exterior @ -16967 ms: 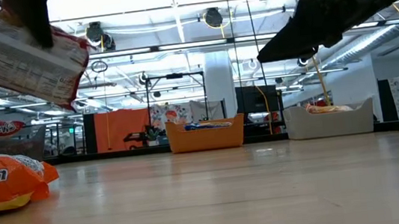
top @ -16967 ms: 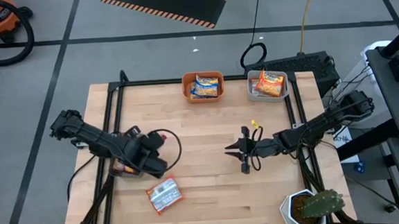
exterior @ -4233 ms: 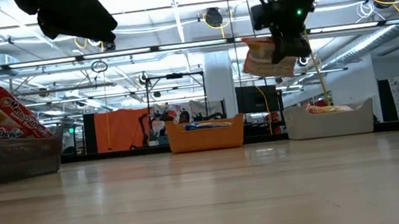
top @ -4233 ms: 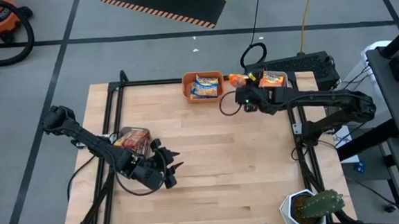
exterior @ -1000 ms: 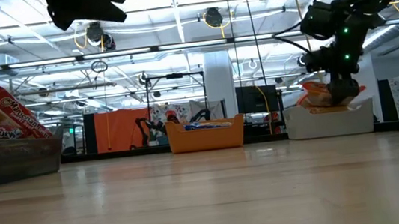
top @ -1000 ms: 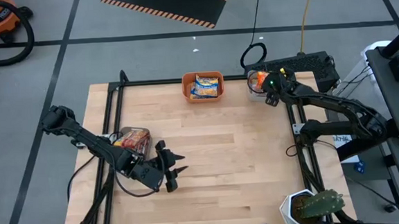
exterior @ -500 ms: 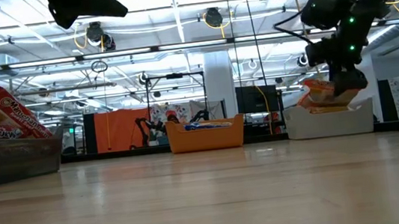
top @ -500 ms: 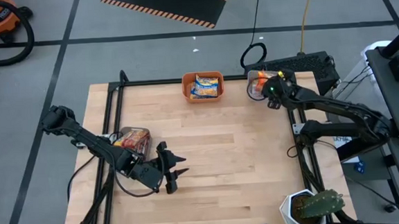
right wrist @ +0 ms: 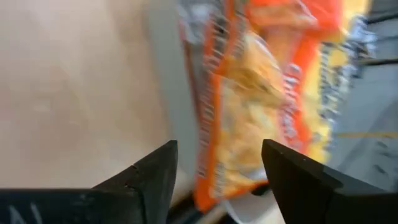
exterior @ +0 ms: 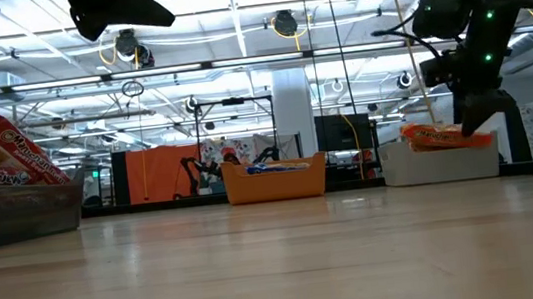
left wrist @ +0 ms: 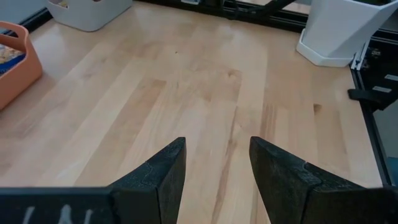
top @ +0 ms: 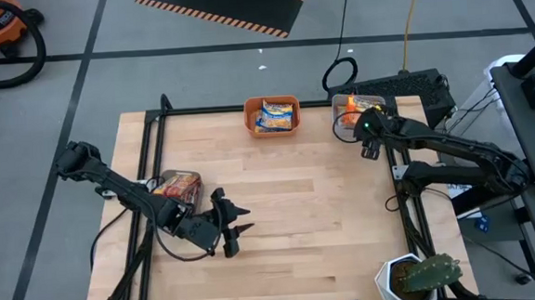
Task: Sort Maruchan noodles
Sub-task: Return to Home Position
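**Worktop layout, left to right.** The pale butcher-block worktop is edged by a black metal frame.

- **Left edge:** A dark rectangular bin holds glossy red-wrapped noodle packets, tilted and rising above its rim.
- **Beside that bin, nearer the middle:** The left end effector hangs above the wood. Its two dark wedge-shaped fingers are spread apart with nothing between them. Bare planks run from it to the right edge.
- **Middle of the far edge:** A smooth orange plastic bin with rounded corners holds blue-and-yellow packets.
- **Far right corner:** A pale grey bin holds a crinkled orange packet, which lies flat and rises slightly over the rim.
- **Over the grey bin's near side:** The right end effector points down, fingers parted and gripping nothing. Whether the tips touch the wrapper cannot be told.
- **Near right corner:** A white angular planter holds a green cactus.
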Robot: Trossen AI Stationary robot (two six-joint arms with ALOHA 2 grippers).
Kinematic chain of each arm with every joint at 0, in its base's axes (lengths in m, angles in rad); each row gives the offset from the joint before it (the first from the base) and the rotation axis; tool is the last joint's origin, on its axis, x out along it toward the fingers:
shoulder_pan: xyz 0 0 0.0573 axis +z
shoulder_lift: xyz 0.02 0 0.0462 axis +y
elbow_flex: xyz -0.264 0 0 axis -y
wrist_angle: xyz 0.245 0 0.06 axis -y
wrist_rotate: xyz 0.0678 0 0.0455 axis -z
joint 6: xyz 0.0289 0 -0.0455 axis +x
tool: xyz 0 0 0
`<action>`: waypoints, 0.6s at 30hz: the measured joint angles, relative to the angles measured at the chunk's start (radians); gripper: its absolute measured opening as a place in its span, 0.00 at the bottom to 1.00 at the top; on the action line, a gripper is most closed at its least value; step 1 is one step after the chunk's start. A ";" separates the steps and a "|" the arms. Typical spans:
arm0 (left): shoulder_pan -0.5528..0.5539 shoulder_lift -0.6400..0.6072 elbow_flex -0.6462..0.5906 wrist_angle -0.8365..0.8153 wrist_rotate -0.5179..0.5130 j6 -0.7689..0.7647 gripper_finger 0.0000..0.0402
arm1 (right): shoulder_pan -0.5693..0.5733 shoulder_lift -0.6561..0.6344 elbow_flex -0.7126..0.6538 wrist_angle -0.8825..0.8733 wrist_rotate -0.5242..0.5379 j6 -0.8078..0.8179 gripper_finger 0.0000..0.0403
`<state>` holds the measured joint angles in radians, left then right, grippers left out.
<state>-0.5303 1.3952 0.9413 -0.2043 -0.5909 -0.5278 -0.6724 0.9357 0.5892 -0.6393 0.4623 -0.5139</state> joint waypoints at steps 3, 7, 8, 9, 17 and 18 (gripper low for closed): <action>0.008 0.000 0.000 0.000 0.020 0.000 0.46 | 0.000 -0.013 0.000 0.003 -0.097 0.011 0.53; 0.008 0.000 0.000 0.000 0.023 0.001 0.46 | 0.001 -0.041 0.000 0.010 -0.154 0.042 0.48; 0.008 0.000 0.000 0.000 0.023 0.002 0.46 | 0.004 -0.049 0.000 0.009 -0.158 0.049 0.47; 0.008 0.000 0.000 0.000 0.023 0.003 0.46 | 0.008 -0.057 0.000 0.010 -0.170 0.055 0.46; 0.007 0.000 0.000 0.000 0.023 0.026 0.46 | 0.122 -0.127 0.006 0.041 -0.336 0.162 0.37; 0.007 0.000 0.000 0.000 0.023 0.027 0.46 | 0.141 -0.131 0.010 0.044 -0.336 0.193 0.36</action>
<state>-0.5228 1.3952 0.9413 -0.2043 -0.5682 -0.5011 -0.5313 0.8046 0.5995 -0.5955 0.1265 -0.3205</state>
